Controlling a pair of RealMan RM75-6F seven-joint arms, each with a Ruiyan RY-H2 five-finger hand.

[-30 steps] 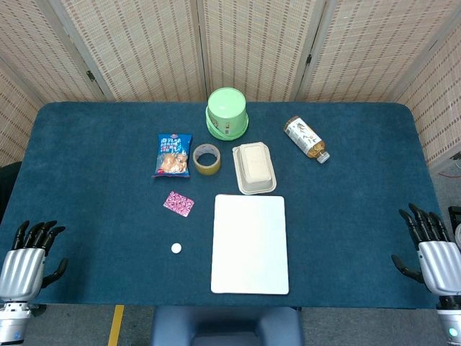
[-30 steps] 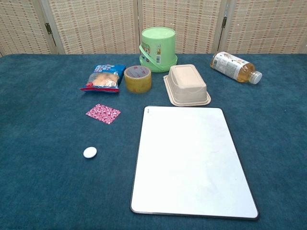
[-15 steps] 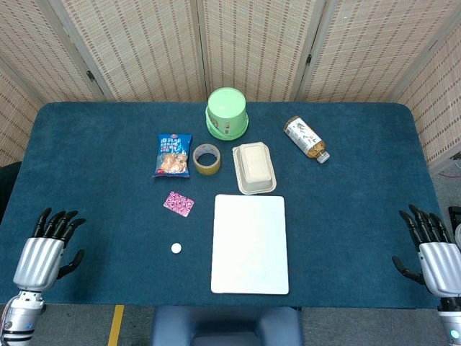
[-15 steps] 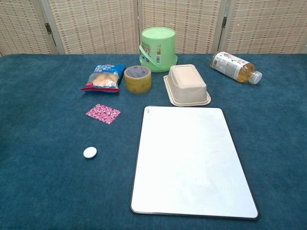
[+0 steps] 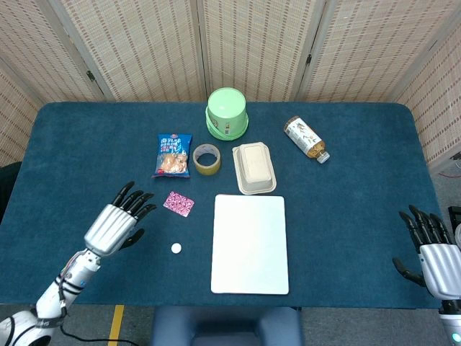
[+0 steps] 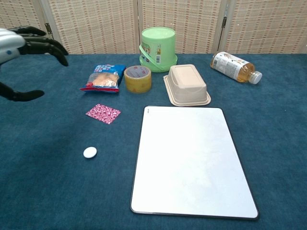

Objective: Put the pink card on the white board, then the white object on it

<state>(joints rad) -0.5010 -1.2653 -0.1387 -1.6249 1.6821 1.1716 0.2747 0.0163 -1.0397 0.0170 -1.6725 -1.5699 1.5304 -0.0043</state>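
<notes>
The pink patterned card (image 5: 178, 203) (image 6: 103, 113) lies flat on the blue cloth, just left of the white board (image 5: 250, 244) (image 6: 192, 160). A small round white object (image 5: 176, 248) (image 6: 89, 152) rests nearer the front edge, below the card. My left hand (image 5: 119, 220) (image 6: 21, 57) hovers open above the cloth, left of the card, fingers spread and pointing toward it, holding nothing. My right hand (image 5: 432, 249) stays raised at the table's right front corner, open, fingers apart; the chest view does not show it.
Behind the board stand a beige lidded box (image 5: 254, 166), a yellow tape roll (image 5: 207, 158), a blue snack bag (image 5: 173, 154), a green tub (image 5: 227, 113) and a lying tea bottle (image 5: 306, 138). Woven screens close off the back.
My left hand has moved from the front left corner and swung in over the table toward the pink card. The right hand and all objects stayed put.
</notes>
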